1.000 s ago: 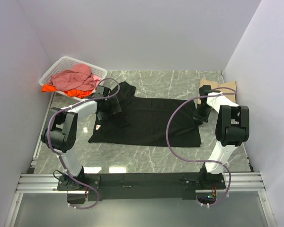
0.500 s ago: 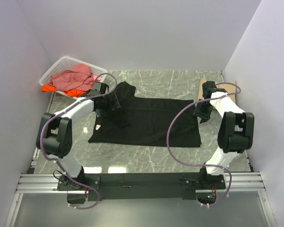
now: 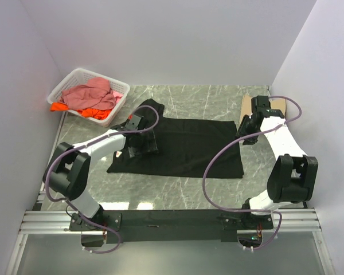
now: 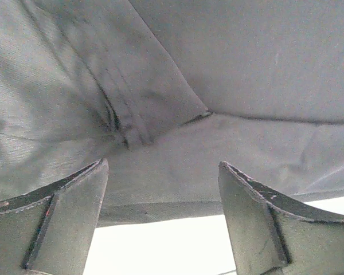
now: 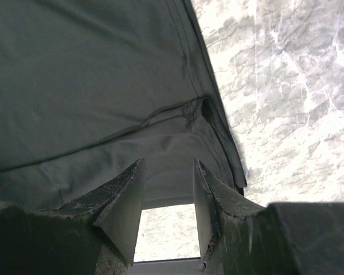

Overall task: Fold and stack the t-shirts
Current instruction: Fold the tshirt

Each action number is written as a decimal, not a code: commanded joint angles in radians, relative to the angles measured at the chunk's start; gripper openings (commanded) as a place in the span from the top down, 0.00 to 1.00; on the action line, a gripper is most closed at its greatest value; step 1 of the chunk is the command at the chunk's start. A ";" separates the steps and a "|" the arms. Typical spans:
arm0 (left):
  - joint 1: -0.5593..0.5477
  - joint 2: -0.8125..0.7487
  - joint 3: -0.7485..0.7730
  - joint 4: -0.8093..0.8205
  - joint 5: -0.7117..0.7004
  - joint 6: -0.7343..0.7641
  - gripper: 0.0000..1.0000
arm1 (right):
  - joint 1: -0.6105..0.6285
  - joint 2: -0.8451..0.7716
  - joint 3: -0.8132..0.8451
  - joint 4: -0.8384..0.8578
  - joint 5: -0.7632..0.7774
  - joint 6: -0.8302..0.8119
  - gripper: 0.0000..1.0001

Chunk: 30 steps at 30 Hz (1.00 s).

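Note:
A black t-shirt [image 3: 186, 146] lies spread flat on the marble table, one sleeve [image 3: 152, 109] pointing to the back. My left gripper [image 3: 142, 146] hovers low over its left part. In the left wrist view the left gripper [image 4: 163, 166] is open, and a cloth edge [image 4: 160, 209] lies between the fingers, ungripped. My right gripper [image 3: 245, 133] is at the shirt's right edge. In the right wrist view the right gripper [image 5: 169, 165] is open, with the hem [image 5: 166, 189] just beyond its tips. A tan t-shirt [image 3: 265, 104] lies at the back right. Pink [image 3: 92, 93] and orange [image 3: 94, 112] t-shirts fill the basket.
The white lattice basket [image 3: 74, 77] stands at the back left against the wall. Bare marble table [image 3: 178, 186] runs along the near side of the shirt, and more [image 5: 286, 86] shows to the right of the hem. Purple cables loop from both arms.
The right gripper has opened and let go of the shirt's right edge, and has risen. The left gripper has moved from the sleeve toward the near side.

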 commanded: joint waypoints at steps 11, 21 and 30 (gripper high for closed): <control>-0.010 0.094 0.072 0.007 -0.097 0.013 0.34 | -0.008 -0.112 -0.090 -0.002 -0.017 -0.004 0.54; -0.010 0.115 0.103 0.001 -0.109 0.026 0.63 | -0.006 -0.146 -0.132 0.001 -0.015 -0.008 0.55; -0.010 0.172 0.153 -0.002 -0.103 0.058 0.93 | -0.006 -0.143 -0.143 0.001 -0.023 -0.014 0.55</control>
